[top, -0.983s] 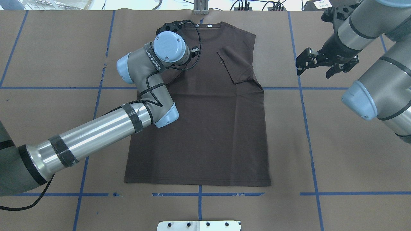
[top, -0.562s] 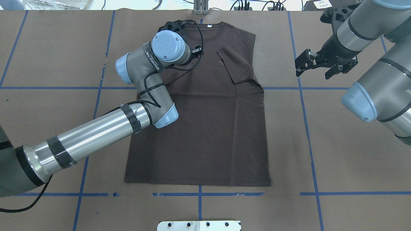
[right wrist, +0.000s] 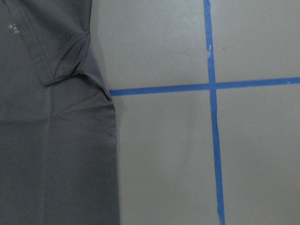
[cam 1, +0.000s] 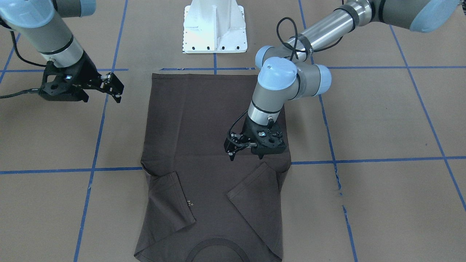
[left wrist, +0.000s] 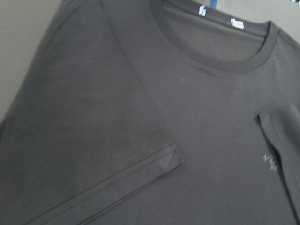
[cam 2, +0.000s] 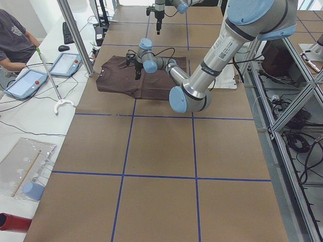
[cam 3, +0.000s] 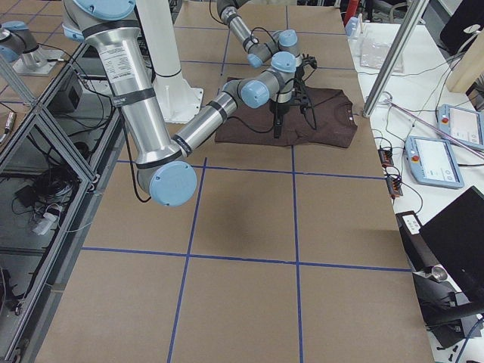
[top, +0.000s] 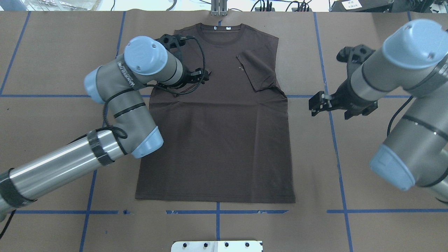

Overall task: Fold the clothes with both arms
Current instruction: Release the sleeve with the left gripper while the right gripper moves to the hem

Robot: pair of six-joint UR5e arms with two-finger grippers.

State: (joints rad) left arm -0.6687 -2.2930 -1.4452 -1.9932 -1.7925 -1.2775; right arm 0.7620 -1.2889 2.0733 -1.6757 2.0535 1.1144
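Both open and empty, your left hand point(cam 1: 246, 157) hovers mid-frame over the shirt point(cam 1: 204, 109), right hand point(cam 1: 120, 94) upper left; a pinch catching the folded sleeve point(cam 1: 255, 196) could drag it askew.

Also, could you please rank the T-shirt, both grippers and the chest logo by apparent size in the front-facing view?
1. The T-shirt, by far the largest.
2. The right gripper and the left gripper: they look similar and sit at different distances from the camera, so I won't rank them.
3. The chest logo, tiny.
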